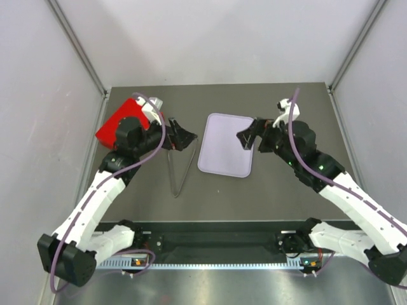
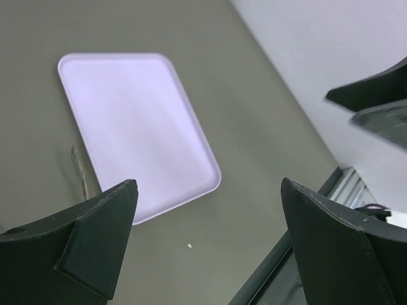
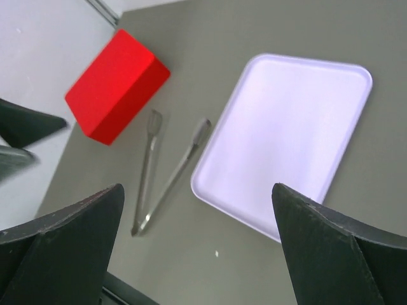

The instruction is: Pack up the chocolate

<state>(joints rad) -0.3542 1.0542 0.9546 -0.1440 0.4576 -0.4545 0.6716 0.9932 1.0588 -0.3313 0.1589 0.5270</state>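
While left gripper [image 1: 182,136] and right gripper [image 1: 245,136] gape wide either side of the lilac plastic tray [image 1: 224,152], centre, no chocolate shows; a blind reach could scatter the thin metal tongs [image 1: 181,170].

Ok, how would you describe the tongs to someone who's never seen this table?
Find the pale lilac tray in the middle of the grey table. Between it and the red box lie the tongs, flat on the table, with the joined end toward the arms' bases. They are the only thin, silvery, V-shaped thing there.
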